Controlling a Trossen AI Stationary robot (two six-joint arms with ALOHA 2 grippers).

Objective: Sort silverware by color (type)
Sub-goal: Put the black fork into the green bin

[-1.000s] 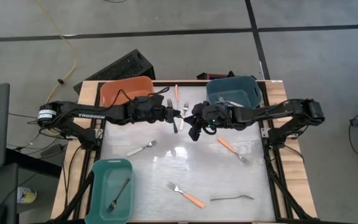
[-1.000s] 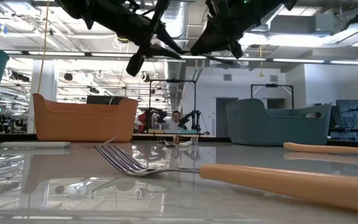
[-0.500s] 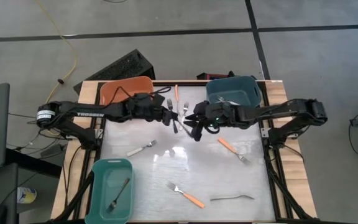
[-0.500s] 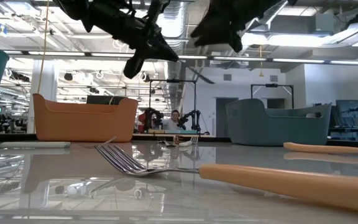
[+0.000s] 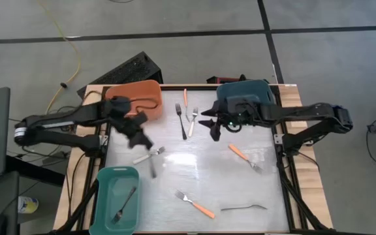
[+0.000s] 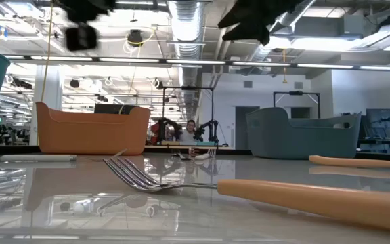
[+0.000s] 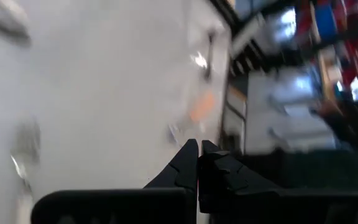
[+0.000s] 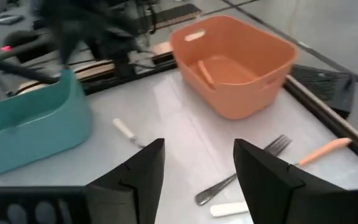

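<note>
Forks lie flat on the white table (image 5: 194,170). Orange-handled ones are at the far edge (image 5: 185,96), at the right (image 5: 243,156) and near the front (image 5: 196,204). A dark fork (image 5: 182,121) and a pale fork (image 5: 193,117) lie side by side at the far middle. A white-handled fork (image 5: 150,155) is at the left and a dark fork (image 5: 243,207) at the near right. My left gripper (image 5: 143,138) is shut above the left side, with a fork in it (image 7: 197,155). My right gripper (image 5: 213,128) is open and empty (image 8: 197,168) beside the two far forks.
An orange bin (image 5: 130,98) stands at the far left and a dark teal bin (image 5: 243,94) at the far right. A green bin (image 5: 118,196) at the near left holds one fork (image 5: 124,203). The dark streak (image 5: 153,168) below the white-handled fork is the fork in my left gripper.
My left gripper has swung fast from the table's far middle toward the left and near edges, away from my right gripper. My right gripper has drawn back a little toward the right and far edges. The dark fork and the pale fork at the far middle now lie uncovered.
</note>
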